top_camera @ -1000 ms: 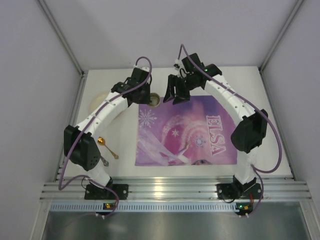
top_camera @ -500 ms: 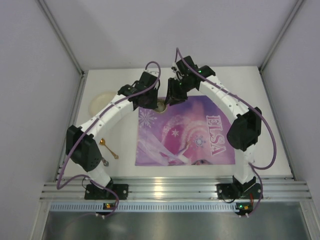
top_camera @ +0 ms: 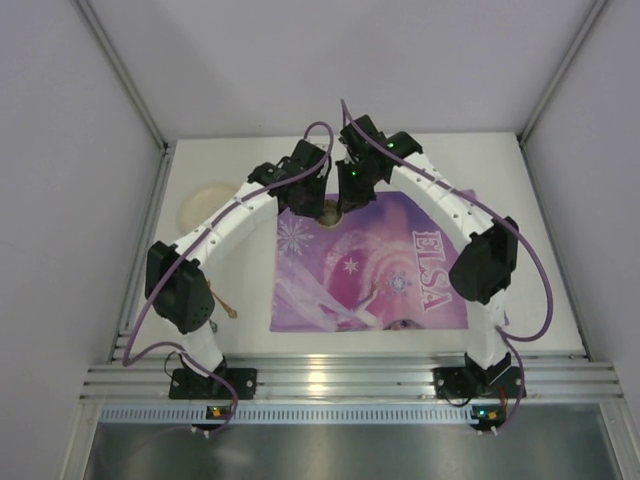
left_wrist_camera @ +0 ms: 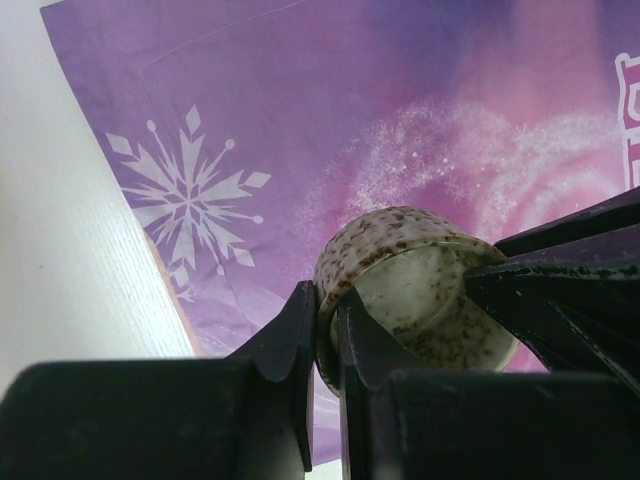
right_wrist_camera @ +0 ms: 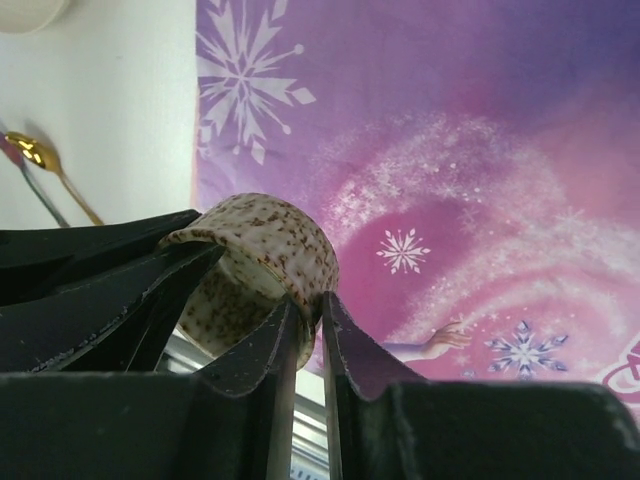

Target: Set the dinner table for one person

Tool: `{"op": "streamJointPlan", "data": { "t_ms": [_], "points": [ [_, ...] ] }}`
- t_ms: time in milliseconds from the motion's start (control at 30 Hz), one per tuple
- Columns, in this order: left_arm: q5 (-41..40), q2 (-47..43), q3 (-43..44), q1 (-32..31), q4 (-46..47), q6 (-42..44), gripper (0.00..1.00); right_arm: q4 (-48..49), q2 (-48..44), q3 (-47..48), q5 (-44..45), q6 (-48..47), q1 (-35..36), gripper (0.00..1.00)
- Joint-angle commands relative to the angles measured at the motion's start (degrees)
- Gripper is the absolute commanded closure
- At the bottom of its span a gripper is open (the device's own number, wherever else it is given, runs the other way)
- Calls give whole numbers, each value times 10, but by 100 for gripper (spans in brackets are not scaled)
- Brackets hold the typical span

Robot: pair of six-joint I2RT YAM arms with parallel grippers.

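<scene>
A small cream cup with brown speckles (top_camera: 328,211) hangs tilted over the far left corner of the purple snowflake placemat (top_camera: 380,265) on the white dinner table (top_camera: 520,190). My left gripper (top_camera: 316,203) is shut on the cup's rim, one finger inside and one outside; the left wrist view shows the gripper (left_wrist_camera: 328,300) on the cup (left_wrist_camera: 420,280). My right gripper (top_camera: 347,198) is shut on the opposite rim; the right wrist view shows that gripper (right_wrist_camera: 312,305) on the cup (right_wrist_camera: 260,240). Each wrist view also shows the other gripper's dark fingers.
A cream plate (top_camera: 205,206) lies on the table at the far left. A gold spoon (right_wrist_camera: 40,152) lies left of the placemat, mostly hidden under the left arm in the top view. Grey walls enclose the table; an aluminium rail (top_camera: 330,380) runs along its near edge.
My left gripper has moved right with the cup to the placemat's far left corner. My right gripper has stayed nearly in place and shut on the cup's rim.
</scene>
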Motion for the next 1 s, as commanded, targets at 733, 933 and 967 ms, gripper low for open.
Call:
{"op": "streamJointPlan", "data": {
  "t_ms": [733, 933, 967],
  "points": [
    [-48, -88, 3, 62, 9, -52, 29, 36, -37, -150, 112, -49, -186, 100],
    [18, -144, -108, 170, 36, -64, 29, 50, -6, -150, 114, -67, -296, 100],
    [23, -153, -114, 187, 36, -62, 29, 58, 7, -145, 111, -69, -317, 100]
  ]
}}
